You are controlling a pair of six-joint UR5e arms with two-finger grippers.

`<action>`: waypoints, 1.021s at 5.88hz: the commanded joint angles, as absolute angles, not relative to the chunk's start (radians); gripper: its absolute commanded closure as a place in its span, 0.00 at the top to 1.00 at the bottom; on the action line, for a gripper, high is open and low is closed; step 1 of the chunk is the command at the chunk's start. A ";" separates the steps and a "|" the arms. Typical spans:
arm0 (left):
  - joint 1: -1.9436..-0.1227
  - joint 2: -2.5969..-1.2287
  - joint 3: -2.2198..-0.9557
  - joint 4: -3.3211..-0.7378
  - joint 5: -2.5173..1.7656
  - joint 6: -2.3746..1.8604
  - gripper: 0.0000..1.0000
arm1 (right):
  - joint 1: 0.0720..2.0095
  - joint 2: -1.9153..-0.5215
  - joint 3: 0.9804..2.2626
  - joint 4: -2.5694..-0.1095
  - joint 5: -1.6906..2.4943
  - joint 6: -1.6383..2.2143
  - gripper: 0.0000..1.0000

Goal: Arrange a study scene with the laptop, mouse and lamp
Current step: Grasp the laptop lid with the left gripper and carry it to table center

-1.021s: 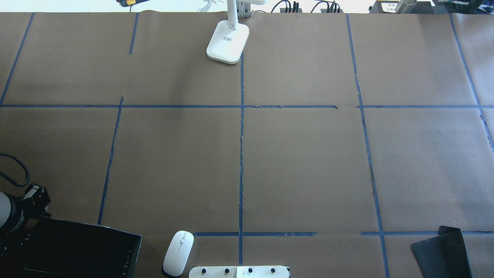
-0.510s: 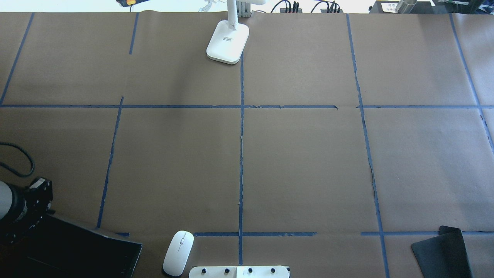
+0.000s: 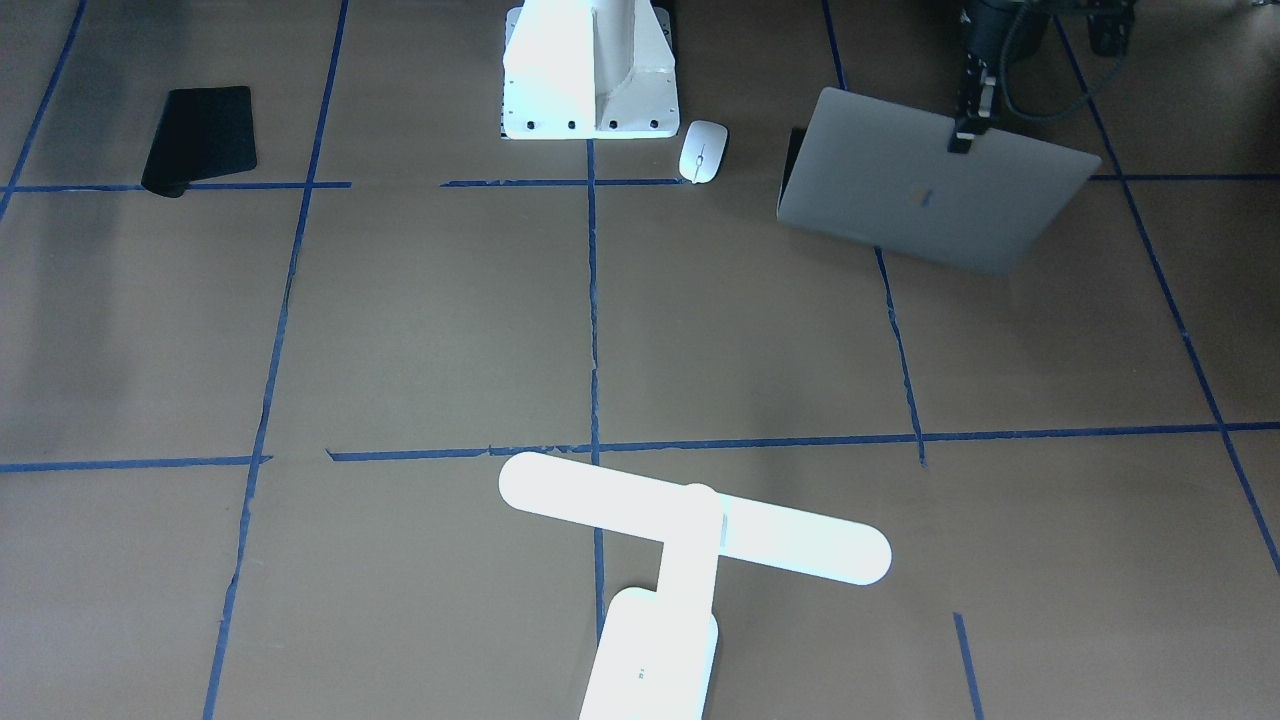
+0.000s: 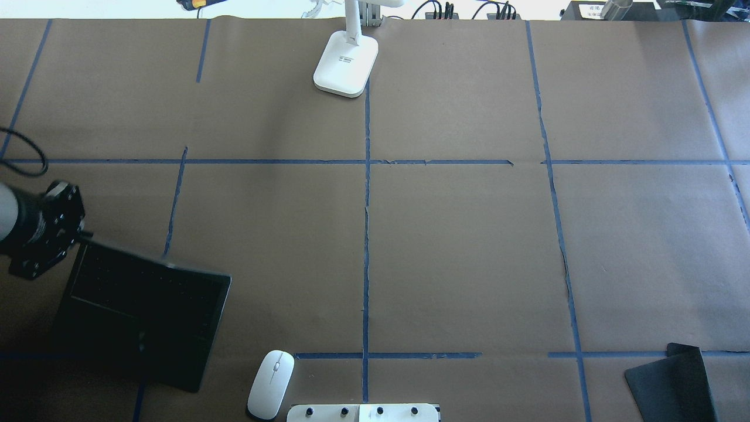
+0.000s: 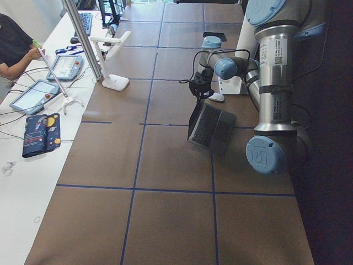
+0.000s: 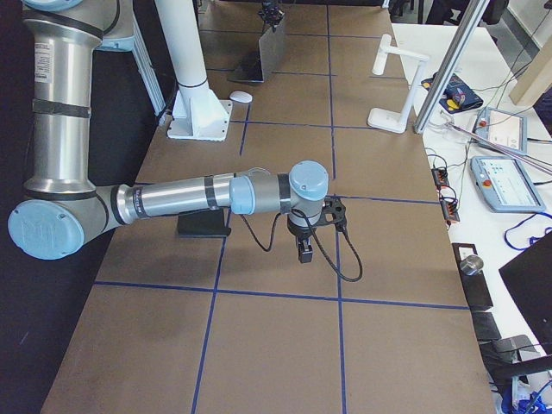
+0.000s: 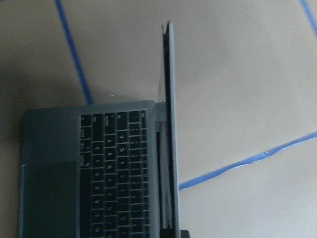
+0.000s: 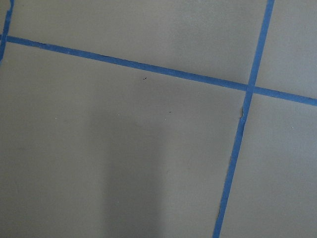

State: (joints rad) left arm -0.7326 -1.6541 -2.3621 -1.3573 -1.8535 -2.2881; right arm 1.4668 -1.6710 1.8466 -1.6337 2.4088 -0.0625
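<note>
Front-facing view: the left gripper (image 3: pixel 964 140) is clamped on the top edge of the lid of the laptop (image 3: pixel 930 205). The laptop stands open at the robot's end of the tabletop (image 3: pixel 400 320), with the grey lid back and its small logo facing the camera, skewed to the blue tape lines (image 3: pixel 592 300). The mouse (image 3: pixel 703 151), white and oval, lies just beside the white pedestal (image 3: pixel 590 70), between it and the laptop. The black mat (image 3: pixel 200 135) lies well apart on the pedestal's other side. The lamp (image 3: pixel 690 525) stands at the end far from the robot, its bar head forming a T. Overhead view: compared with 0.5 s ago, the laptop and the left wrist have shifted out of the near-left corner, farther along the tabletop; mouse, lamp and mat are unchanged. Left side view: the black keyboard faces up; whether the base rests on the tabletop cannot be told. Right side view: the right gripper (image 6: pixel 304 252) points down over bare tabletop, well apart from every task item; whether it is released or clenched cannot be told. Left wrist view: lid edge-on, with black keys and a large trackpad beside it. Right wrist view: tabletop and tape only.
</note>
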 commanded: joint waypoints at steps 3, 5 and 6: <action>-0.842 -2.143 -1.963 -1.290 -1.979 -2.193 0.00 | 1.460 -1.654 1.812 -1.634 2.411 -0.064 1.00; -0.825 -2.323 -1.774 -1.295 -1.977 -2.305 0.00 | 1.460 -1.654 1.790 -1.586 2.411 -0.063 1.00; -0.777 -2.430 -1.675 -1.293 -1.973 -2.394 0.00 | 1.460 -1.654 1.792 -1.580 2.411 -0.060 1.00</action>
